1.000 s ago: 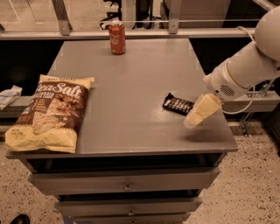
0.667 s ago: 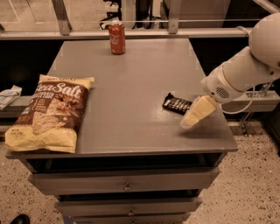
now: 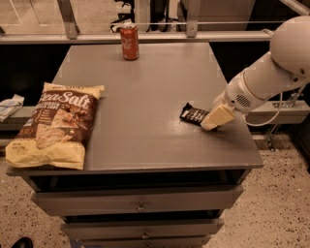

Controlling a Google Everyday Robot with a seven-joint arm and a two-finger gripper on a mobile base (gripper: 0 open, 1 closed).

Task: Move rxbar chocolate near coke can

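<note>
The grey surface carries a large chip bag at near left. The hand hangs low at near right, at the right end of the rxbar chocolate; whether it is open or closed cannot be told. The coke can stands at the far edge, well apart from the rxbar chocolate, so the carry across seems entirely left to do.

Looks like an office or lab space to me: a grey surface on a drawer cabinet, speckled floor, a glass partition behind, and a white robot arm with its claw low over the surface's right side.
</note>
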